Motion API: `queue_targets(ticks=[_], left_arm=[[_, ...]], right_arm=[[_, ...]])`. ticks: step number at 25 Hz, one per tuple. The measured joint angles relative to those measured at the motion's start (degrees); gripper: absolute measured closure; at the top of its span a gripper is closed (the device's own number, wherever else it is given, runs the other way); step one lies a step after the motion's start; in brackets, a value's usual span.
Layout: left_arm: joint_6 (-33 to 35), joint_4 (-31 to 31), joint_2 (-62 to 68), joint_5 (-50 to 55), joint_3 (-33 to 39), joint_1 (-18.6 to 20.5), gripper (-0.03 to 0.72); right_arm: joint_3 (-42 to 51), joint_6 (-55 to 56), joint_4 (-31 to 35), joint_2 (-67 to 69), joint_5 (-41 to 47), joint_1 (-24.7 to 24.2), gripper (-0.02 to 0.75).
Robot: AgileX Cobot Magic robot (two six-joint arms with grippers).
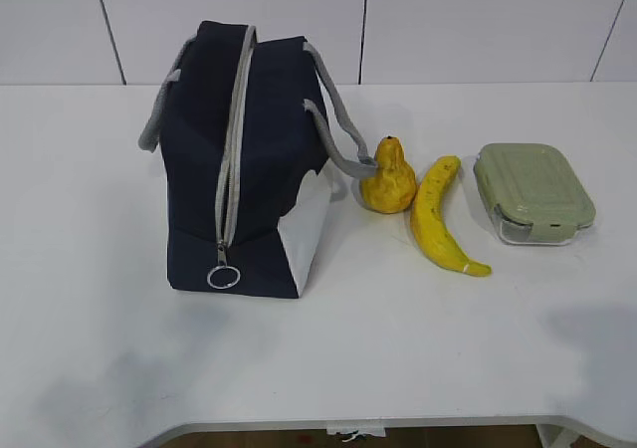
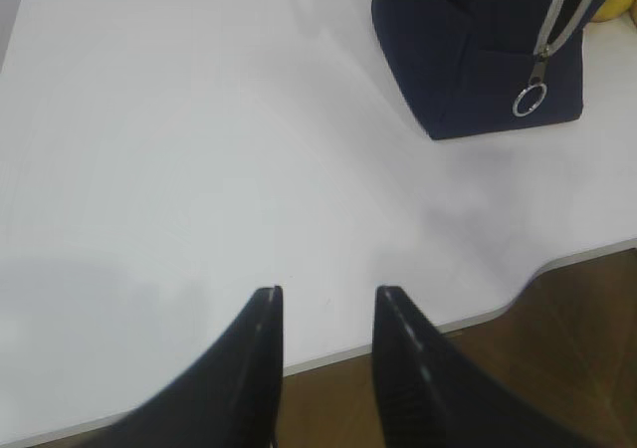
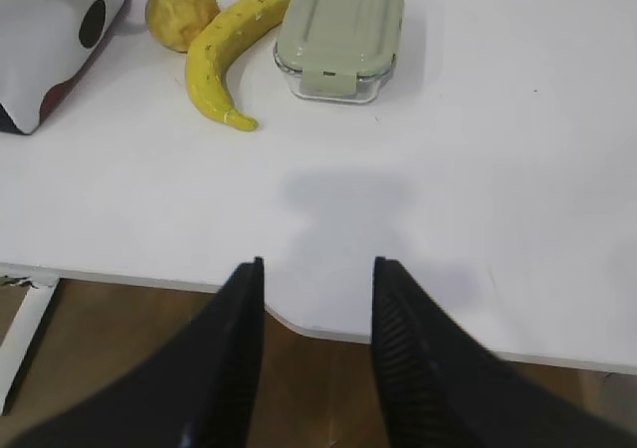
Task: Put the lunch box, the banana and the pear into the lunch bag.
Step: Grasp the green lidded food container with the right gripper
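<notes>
My left fingers (image 2: 323, 314) and right fingers (image 3: 317, 289) stood apart, empty. Beside the unzipped lunch bag (image 1: 244, 159) lay pear (image 1: 388, 177), banana (image 1: 438, 214), lunch box (image 1: 532, 191).

Lunch bag (image 1: 261, 159): matt navy cloth, metal ring pull (image 1: 223, 278). Lunch box (image 1: 533, 191): clear glossy base, matt green lid. Table (image 1: 398, 338): smooth white.

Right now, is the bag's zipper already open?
Yes: in the exterior view the lunch bag has its grey zipper open, with the ring pull hanging at the near end.
</notes>
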Motion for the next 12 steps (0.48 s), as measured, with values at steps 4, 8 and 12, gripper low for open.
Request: queue_targets(ticks=[4, 8, 12], left_arm=[[0.0, -0.1, 0.0, 0.0, 0.0, 0.0, 0.449], [0.0, -0.1, 0.0, 0.0, 0.0, 0.0, 0.449], [0.0, -0.1, 0.0, 0.0, 0.0, 0.0, 0.449]], right_arm=[[-0.7, 3.5, -0.8, 5.4, -3.3, 0.0, 0.445], [-0.9, 11.4, -6.5, 13.2, -6.1, 0.0, 0.445], [-2.5, 17.6, -11.0, 20.9, -6.9, 0.0, 0.445]])
